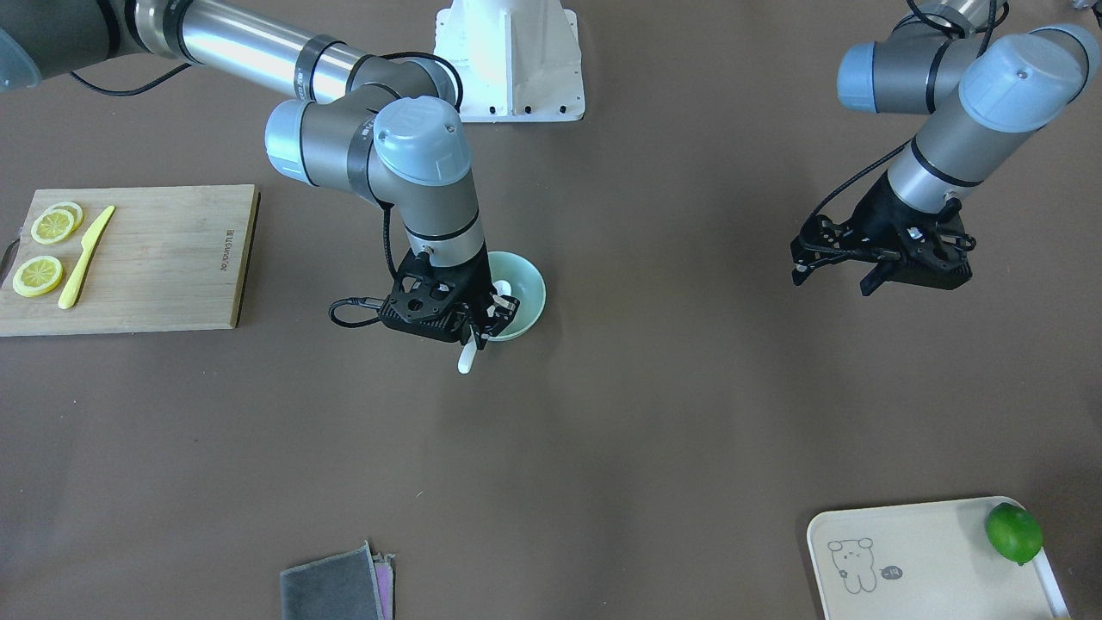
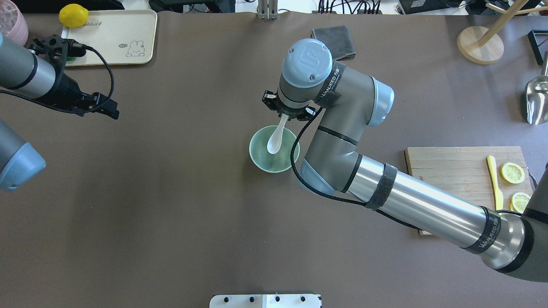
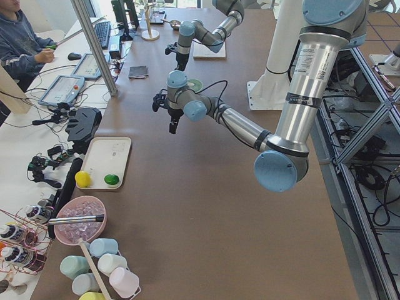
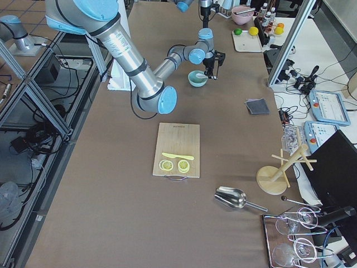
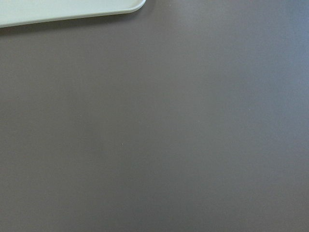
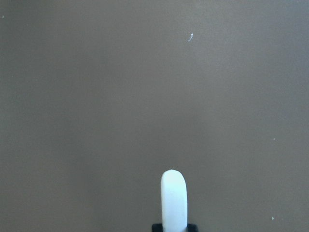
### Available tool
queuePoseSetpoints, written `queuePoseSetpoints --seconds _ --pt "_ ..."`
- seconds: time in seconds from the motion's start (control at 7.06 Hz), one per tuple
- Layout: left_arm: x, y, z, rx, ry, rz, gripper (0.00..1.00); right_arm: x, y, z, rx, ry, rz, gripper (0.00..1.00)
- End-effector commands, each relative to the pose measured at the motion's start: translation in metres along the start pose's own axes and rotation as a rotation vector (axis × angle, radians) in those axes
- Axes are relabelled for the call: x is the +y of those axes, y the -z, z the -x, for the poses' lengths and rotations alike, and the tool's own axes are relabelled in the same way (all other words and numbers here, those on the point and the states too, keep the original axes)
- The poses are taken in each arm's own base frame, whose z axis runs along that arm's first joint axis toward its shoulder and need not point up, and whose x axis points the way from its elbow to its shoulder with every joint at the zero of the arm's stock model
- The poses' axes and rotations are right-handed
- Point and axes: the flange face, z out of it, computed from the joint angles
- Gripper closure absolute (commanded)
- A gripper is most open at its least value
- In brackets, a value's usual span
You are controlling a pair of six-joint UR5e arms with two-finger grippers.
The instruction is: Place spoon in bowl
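**Spoon held in bowl, right arm**

I read the right gripper [image 1: 480, 330] as clamped on the short curved handle of the glossy white spoon [image 2: 276, 137]. The handle tip pokes past the fingers. The oval scoop sits inside the smooth, round mint bowl [image 2: 258, 157]. Farther off, the left gripper [image 1: 833, 277] hangs with its jaws apart. The cream tray [image 1: 921, 551] holds a lime [image 1: 1014, 532].

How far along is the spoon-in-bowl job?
Done: the spoon is lifted, and its scoop is already down inside the bowl. In hand: the right gripper is shut on the handle. Left: release and back off so the spoon rests in the bowl.
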Motion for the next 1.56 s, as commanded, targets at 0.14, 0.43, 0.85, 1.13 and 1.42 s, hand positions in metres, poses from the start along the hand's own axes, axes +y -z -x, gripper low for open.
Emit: queuePoseSetpoints --seconds 0.14,0.43,0.85,1.13,1.42 --pt "-0.001 0.003 0.002 0.006 0.005 0.004 0.03 0.010 0.016 0.003 -0.026 0.020 -0.017 0.00" --pt "-0.009 0.016 0.037 -0.036 -0.008 -0.009 0.03 -0.046 0.053 -0.075 -0.003 0.088 0.037 0.00" --pt "-0.013 0.093 0.192 -0.211 -0.106 0.059 0.03 -0.111 0.101 -0.286 0.082 0.330 0.106 0.00" --pt "0.031 0.132 0.289 -0.182 -0.097 0.094 0.03 -0.146 0.126 -0.421 0.139 0.437 0.133 0.00" --pt "0.099 0.138 0.340 -0.192 -0.097 0.127 0.03 -0.167 0.162 -0.534 0.140 0.519 0.158 0.00"
